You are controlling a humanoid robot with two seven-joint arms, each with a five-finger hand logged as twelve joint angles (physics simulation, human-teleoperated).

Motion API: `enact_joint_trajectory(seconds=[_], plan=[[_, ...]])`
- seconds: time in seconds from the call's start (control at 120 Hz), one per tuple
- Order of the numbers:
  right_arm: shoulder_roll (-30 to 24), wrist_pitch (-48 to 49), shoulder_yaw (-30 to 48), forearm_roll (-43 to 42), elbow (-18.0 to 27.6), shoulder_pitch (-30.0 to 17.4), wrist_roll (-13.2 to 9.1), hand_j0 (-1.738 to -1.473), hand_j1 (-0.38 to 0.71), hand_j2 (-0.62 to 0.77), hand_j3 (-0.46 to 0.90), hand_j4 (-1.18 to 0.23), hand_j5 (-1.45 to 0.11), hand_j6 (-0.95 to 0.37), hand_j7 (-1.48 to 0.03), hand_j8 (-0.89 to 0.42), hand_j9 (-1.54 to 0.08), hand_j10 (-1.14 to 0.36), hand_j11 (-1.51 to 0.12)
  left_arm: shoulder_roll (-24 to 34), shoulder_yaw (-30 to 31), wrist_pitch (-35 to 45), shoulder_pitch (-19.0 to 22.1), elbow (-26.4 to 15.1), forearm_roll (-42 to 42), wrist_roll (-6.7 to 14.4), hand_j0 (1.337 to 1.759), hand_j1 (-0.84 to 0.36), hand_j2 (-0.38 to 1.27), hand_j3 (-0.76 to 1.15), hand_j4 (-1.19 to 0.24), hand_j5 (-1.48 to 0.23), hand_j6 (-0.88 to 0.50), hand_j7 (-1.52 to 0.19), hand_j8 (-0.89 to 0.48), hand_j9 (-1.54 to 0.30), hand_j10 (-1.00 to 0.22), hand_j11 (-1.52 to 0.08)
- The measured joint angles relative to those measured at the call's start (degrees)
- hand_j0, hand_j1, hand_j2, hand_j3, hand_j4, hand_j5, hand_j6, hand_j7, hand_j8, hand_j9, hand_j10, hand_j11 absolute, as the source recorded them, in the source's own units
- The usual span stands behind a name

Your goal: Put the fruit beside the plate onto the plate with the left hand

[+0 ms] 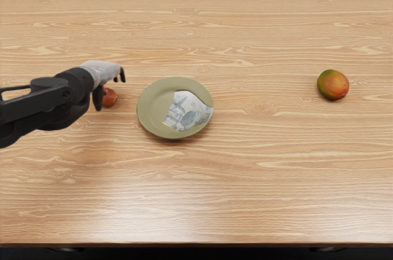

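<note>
A small red fruit (pixel 109 97) lies on the table just left of the olive-green plate (pixel 153 103), which has a white and grey pattern on its right half. My left hand (pixel 107 85) reaches in from the left edge and hovers over the fruit, its fingers spread around it, the thumb hanging down on the fruit's left side. Nothing is held. The hand covers part of the fruit's left edge. The plate holds no fruit.
A larger red-green mango-like fruit (pixel 333 84) lies far to the right on the wooden table (pixel 245 180). The left arm's dark forearm (pixel 37 106) stretches along the table's left side.
</note>
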Motion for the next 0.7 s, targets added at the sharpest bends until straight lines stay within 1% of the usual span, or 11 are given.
enact_joint_trajectory(seconds=[0.233, 0.35, 0.442, 0.7], plan=[[0.00, 0.00, 0.00, 0.00, 0.00, 0.00, 0.00, -1.658, -0.31, -0.01, 0.00, -0.03, -0.04, -0.03, -0.04, -0.03, -0.04, -0.03, -0.04, -0.48, 2.41, 1.76, -0.10, 1.71, 0.01, 0.00, 1.658, -0.08, 0.07, 0.00, -0.36, -0.46, -0.36, -0.46, -0.36, -0.46, -0.36, -0.46], [0.00, 0.00, -0.01, 0.02, 0.00, 0.00, 0.00, -1.658, -0.31, -0.01, 0.00, -0.03, -0.04, -0.03, -0.04, -0.03, -0.04, -0.03, -0.04, -2.84, 2.71, 2.02, -0.03, 2.97, 0.76, 0.00, 1.658, -0.09, 0.08, 0.00, -0.37, -0.48, -0.37, -0.48, -0.37, -0.48, -0.37, -0.48], [0.00, 0.00, 0.01, 0.01, -0.01, 0.00, 0.00, -1.658, -0.31, -0.01, 0.00, -0.03, -0.04, -0.03, -0.04, -0.03, -0.04, -0.03, -0.04, -3.00, 2.80, 2.09, -0.01, 3.81, 1.24, 0.00, 1.658, -0.10, 0.08, 0.00, -0.38, -0.49, -0.38, -0.49, -0.38, -0.49, -0.38, -0.49], [0.00, 0.00, 0.08, 0.00, -0.02, 0.00, 0.00, -1.658, -0.31, -0.01, 0.00, -0.03, -0.04, -0.03, -0.04, -0.03, -0.04, -0.03, -0.04, -3.04, 3.14, 2.14, 0.16, 4.43, 1.49, 0.00, 1.658, -0.16, 0.09, 0.00, -0.43, -0.55, -0.43, -0.55, -0.43, -0.55, -0.43, -0.55]])
